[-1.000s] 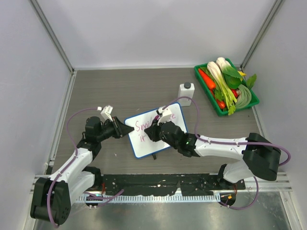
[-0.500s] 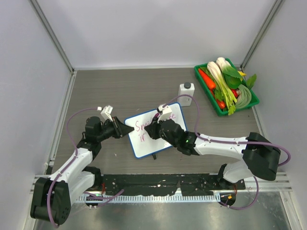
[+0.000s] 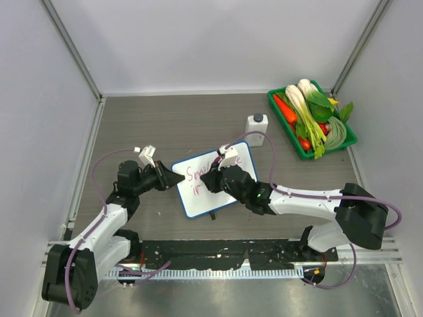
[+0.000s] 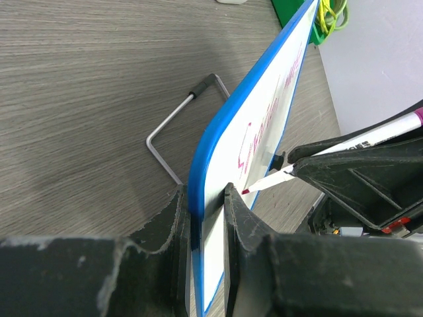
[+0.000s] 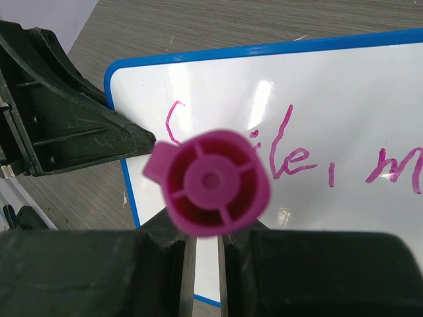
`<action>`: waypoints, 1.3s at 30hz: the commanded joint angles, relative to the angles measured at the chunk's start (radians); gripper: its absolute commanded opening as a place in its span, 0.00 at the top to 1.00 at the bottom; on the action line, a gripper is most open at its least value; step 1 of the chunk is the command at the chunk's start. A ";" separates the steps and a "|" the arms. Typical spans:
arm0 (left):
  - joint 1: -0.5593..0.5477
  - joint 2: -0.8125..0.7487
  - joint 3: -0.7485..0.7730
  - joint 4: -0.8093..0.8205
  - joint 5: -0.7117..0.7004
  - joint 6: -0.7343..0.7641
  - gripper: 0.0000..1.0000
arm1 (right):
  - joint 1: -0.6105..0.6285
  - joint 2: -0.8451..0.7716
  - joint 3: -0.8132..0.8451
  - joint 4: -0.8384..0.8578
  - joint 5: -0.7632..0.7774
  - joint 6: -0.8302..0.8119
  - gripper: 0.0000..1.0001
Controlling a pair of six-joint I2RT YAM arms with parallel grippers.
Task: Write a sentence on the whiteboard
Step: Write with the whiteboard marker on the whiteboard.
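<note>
Left claw (image 3: 173, 179) clamped on whiteboard (image 3: 198, 206) left edge; right claw (image 5: 205, 239) clamped on pink marker (image 5: 211, 181), tip at whiteboard face; bottle (image 3: 256, 127) near far corner.

A white bottle (image 3: 256, 127) with a black cap stands upright toward the far side of the grey wood-grain bench (image 3: 165, 119). To its right, apart from it, a green tray (image 3: 304, 154) holds orange carrots (image 3: 285, 109) and white-stemmed leafy greens (image 3: 299, 104).
</note>
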 commanded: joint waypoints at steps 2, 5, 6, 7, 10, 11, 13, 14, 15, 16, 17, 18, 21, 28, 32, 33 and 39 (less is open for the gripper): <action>0.019 0.016 -0.010 -0.045 -0.165 0.118 1.00 | -0.008 -0.025 -0.030 -0.014 0.014 0.004 0.99; 0.019 0.018 -0.010 -0.044 -0.166 0.119 1.00 | -0.008 -0.027 -0.043 -0.013 0.005 0.005 0.99; 0.019 0.018 -0.008 -0.044 -0.166 0.119 1.00 | -0.008 -0.030 -0.047 -0.011 0.003 0.010 0.98; 0.018 0.018 -0.008 -0.045 -0.165 0.119 1.00 | -0.008 -0.030 -0.050 -0.011 -0.003 0.009 0.99; 0.019 0.016 -0.008 -0.045 -0.165 0.118 1.00 | -0.008 -0.041 -0.063 -0.010 -0.008 0.021 0.99; 0.018 0.016 -0.008 -0.045 -0.166 0.119 1.00 | -0.008 -0.041 -0.064 -0.004 -0.011 0.019 0.99; 0.018 0.018 -0.008 -0.045 -0.166 0.119 1.00 | -0.008 -0.050 -0.066 0.001 -0.015 0.021 0.98; 0.019 0.016 -0.008 -0.045 -0.165 0.119 1.00 | -0.008 -0.056 -0.057 0.001 -0.017 0.018 0.98; 0.018 0.015 -0.008 -0.045 -0.165 0.118 1.00 | -0.009 -0.058 -0.054 0.000 -0.017 0.013 0.99; 0.018 0.016 -0.010 -0.045 -0.165 0.118 1.00 | -0.008 -0.067 -0.044 0.001 -0.018 0.013 0.99; 0.018 0.016 -0.008 -0.047 -0.166 0.119 1.00 | -0.008 -0.071 -0.040 0.004 -0.025 0.007 0.99; 0.019 0.016 -0.008 -0.045 -0.166 0.118 1.00 | -0.009 -0.079 -0.029 0.004 -0.025 0.004 0.99; 0.019 0.019 -0.010 -0.045 -0.166 0.119 1.00 | -0.008 -0.091 -0.008 0.021 -0.040 -0.005 0.99; 0.018 0.018 -0.008 -0.045 -0.165 0.119 1.00 | -0.008 -0.079 0.022 0.036 -0.048 -0.018 0.99; 0.019 0.015 -0.010 -0.045 -0.168 0.118 1.00 | -0.008 -0.064 0.026 0.041 -0.049 -0.016 0.98; 0.018 0.015 -0.010 -0.045 -0.168 0.118 1.00 | -0.008 -0.059 0.026 0.043 -0.052 -0.016 0.99; 0.019 0.013 -0.011 -0.045 -0.168 0.119 1.00 | -0.008 -0.059 0.028 0.039 -0.057 -0.016 0.98</action>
